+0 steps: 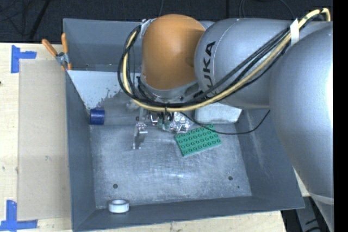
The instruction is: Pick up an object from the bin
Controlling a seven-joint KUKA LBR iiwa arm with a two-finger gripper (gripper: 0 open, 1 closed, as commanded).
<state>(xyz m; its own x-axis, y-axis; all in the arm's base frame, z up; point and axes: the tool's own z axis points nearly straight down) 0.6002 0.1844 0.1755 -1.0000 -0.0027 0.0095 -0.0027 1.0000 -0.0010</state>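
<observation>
My gripper (138, 140) hangs under the orange wrist cover, low over the bin floor in the back middle of the bin. Nothing shows held in it. Just right of it lies a small crumpled silvery thing (180, 125). A flat green studded plate (198, 140) lies beside that, tilted, a little further right. A short blue cylinder (97, 116) rests to the gripper's left, near the bin's left wall.
A white block (218, 113) lies behind the green plate, partly under the arm. A white tape roll (118, 206) sits at the bin's front wall, left of centre. The arm and its cables cover the bin's back right.
</observation>
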